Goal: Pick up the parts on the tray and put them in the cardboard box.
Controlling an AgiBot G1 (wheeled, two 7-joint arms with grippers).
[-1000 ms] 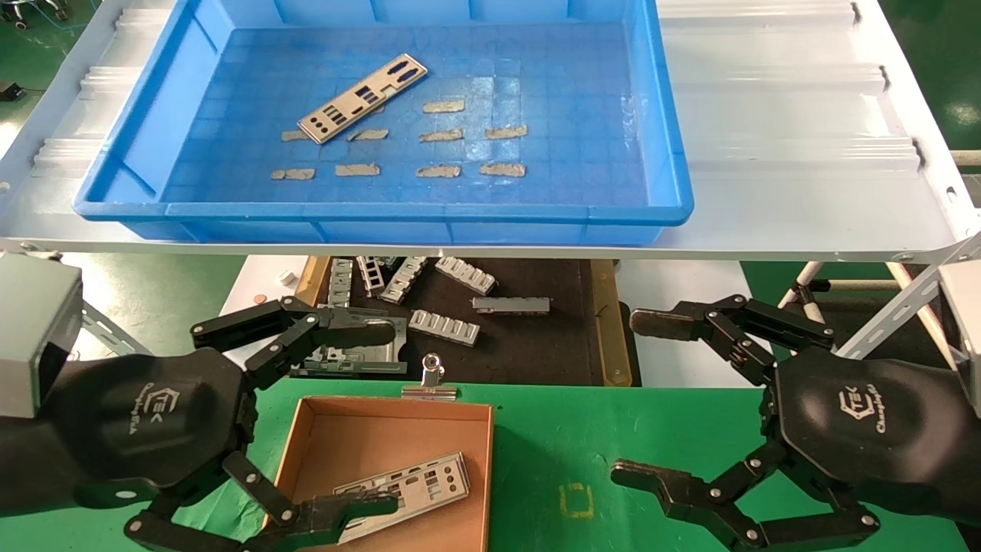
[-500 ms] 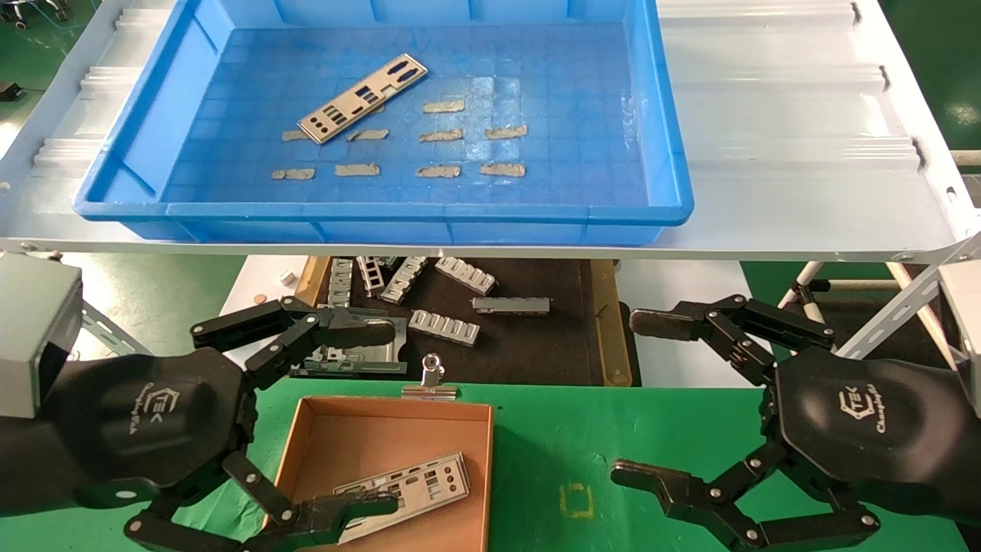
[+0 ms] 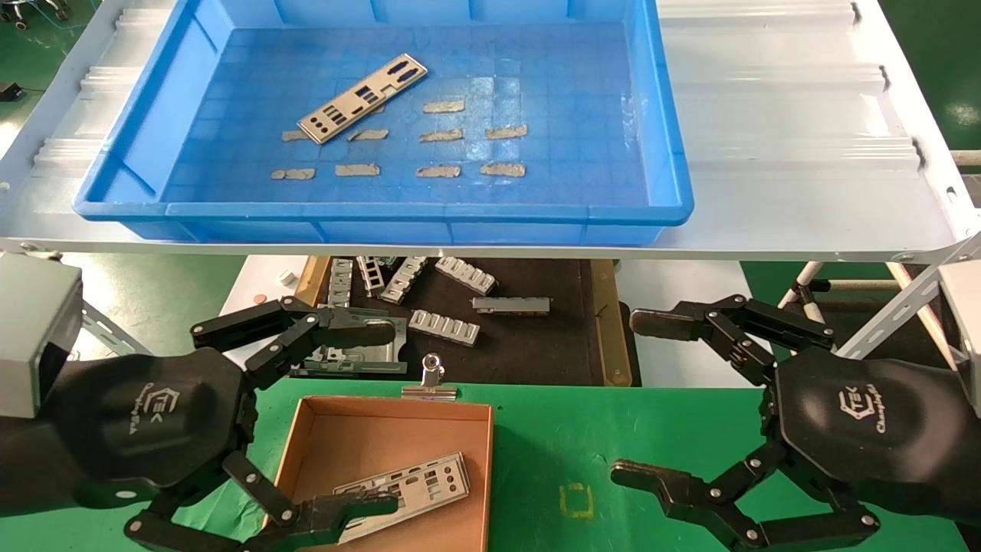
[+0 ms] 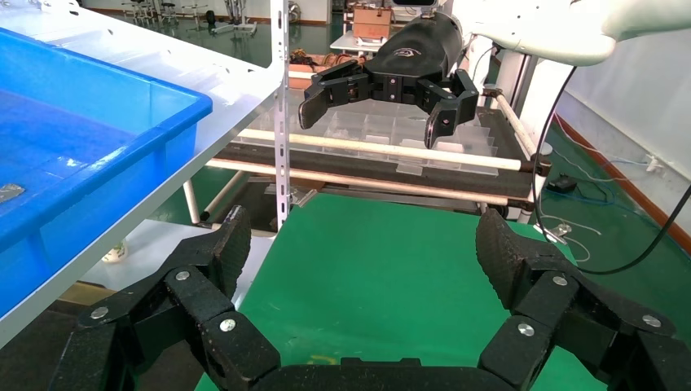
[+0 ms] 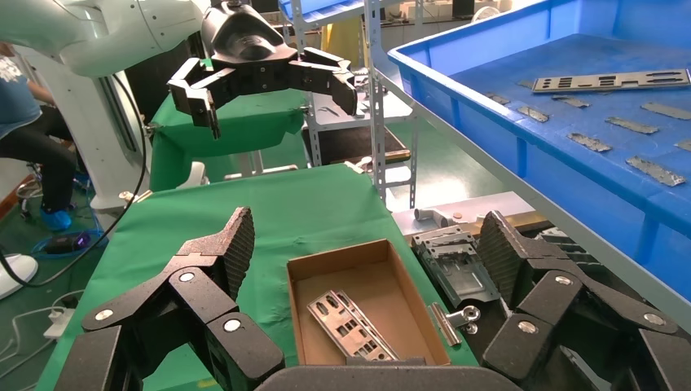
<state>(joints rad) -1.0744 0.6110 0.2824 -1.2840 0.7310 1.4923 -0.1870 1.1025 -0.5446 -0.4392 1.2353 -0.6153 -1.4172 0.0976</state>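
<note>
Large shallow bright blue plastic tray (image 3: pixel 138 165) sits on a white ribbed metal shelf (image 3: pixel 797 115) raised above and beyond the green worktop (image 3: pixel 552 429). On the tray's gridded floor lies 1 thin silvery punched metal plate (image 3: pixel 362 98), set diagonally in the far-left area, flat, with several tan tape strips (image 3: pixel 438 171) scattered near it.

Below the shelf, a dark brown-rimmed mat (image 3: pixel 536 345) carries several chunky grey ribbed metal pieces (image 3: pixel 444 326).

Left tool (image 3: pixel 360 418), black with 2 linked fingers, hovers at the near left with its jaws spread wide and nothing between them; its fingers stand on either side of the box's left portion in the head view. Right tool (image 3: pixel 640 399) hovers at the near right over the worktop, well apart from the box, equally wide open and holding nothing.

Small shallow brown lidless cardboard box (image 3: pixel 475 437) rests on the green worktop, near centre-left. A second silvery punched plate (image 3: pixel 406 487) lies flat inside it, toward the near side.

A silver binder clip (image 3: pixel 431 379) is fixed on the box's far rim.
</note>
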